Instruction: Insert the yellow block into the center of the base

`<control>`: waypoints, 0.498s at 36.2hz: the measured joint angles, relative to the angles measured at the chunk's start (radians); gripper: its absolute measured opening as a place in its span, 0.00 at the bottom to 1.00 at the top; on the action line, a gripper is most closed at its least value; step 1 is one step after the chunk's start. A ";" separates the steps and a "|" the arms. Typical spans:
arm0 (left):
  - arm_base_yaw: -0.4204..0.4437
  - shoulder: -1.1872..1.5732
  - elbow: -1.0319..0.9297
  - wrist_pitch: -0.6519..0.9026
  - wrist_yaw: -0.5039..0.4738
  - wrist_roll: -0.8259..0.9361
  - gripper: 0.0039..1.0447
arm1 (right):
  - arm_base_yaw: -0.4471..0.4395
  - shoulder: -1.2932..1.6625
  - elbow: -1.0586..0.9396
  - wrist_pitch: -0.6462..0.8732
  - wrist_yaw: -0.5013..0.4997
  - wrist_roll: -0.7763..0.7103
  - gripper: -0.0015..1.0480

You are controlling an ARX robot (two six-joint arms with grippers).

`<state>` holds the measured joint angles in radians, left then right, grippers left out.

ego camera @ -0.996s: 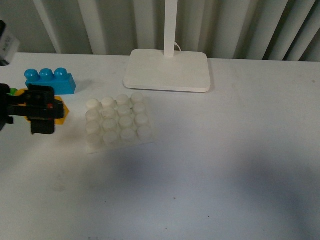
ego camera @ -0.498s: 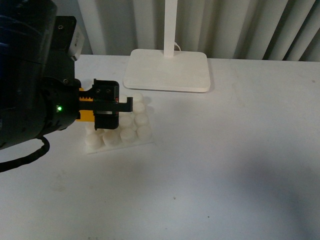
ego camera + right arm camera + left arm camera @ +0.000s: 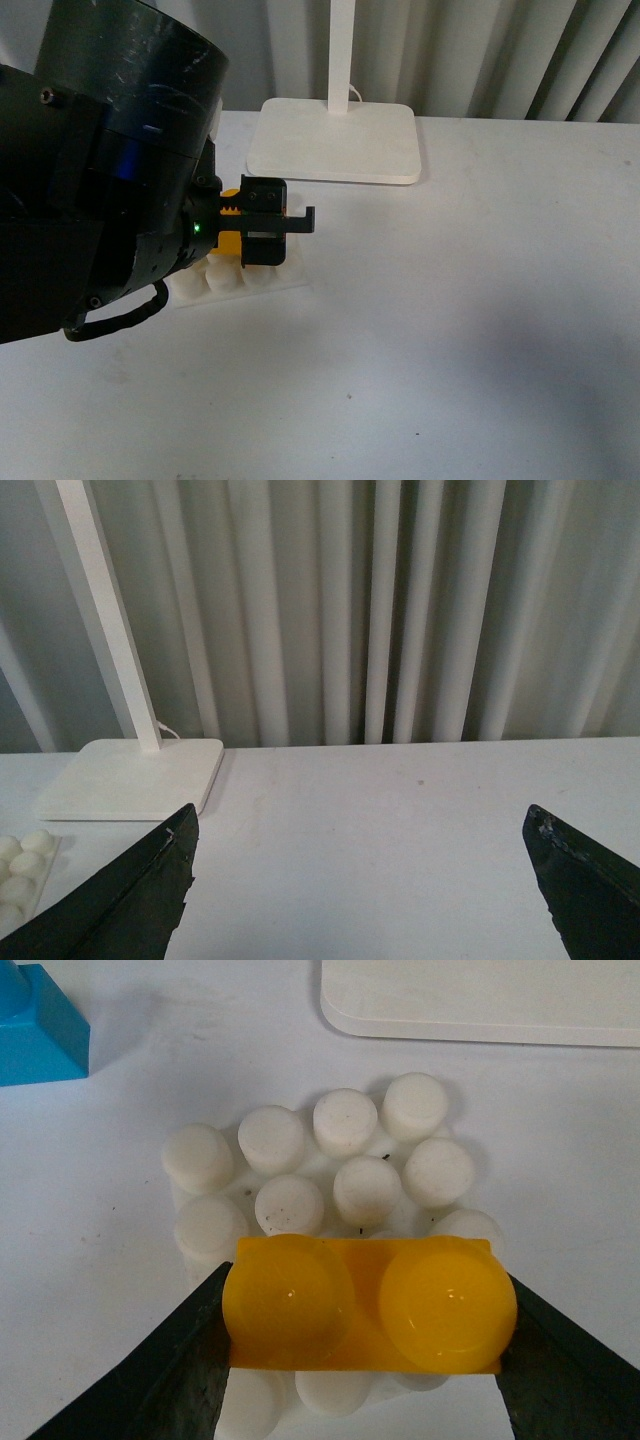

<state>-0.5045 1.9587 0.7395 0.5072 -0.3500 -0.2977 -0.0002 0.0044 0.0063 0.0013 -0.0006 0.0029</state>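
Your front view looks forward and down over the table (image 3: 480, 350) from the robot's body, the left arm (image 3: 100, 170) crowding the lens; the left wrist view peers steeply down past the left gripper (image 3: 365, 1305) — so near that the yellow block (image 3: 290, 1310) between its fingers (image 3: 180, 1380) spans half the frame, the base (image 3: 345, 1120) just ahead of them; the right wrist view sits low, facing level past the right gripper (image 3: 360, 815) toward the curtain (image 3: 400, 610). All three share the base and the lamp stand (image 3: 335, 140).
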 joint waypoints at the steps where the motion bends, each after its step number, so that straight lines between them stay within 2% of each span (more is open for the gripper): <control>1: 0.000 0.006 0.006 -0.003 -0.003 0.000 0.63 | 0.000 0.000 0.000 0.000 0.000 0.000 0.91; 18: 0.018 0.055 0.051 -0.010 -0.014 -0.016 0.63 | 0.000 0.000 0.000 0.000 0.000 0.000 0.91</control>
<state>-0.4870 2.0140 0.7910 0.4973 -0.3645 -0.3134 -0.0002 0.0044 0.0059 0.0013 -0.0010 0.0029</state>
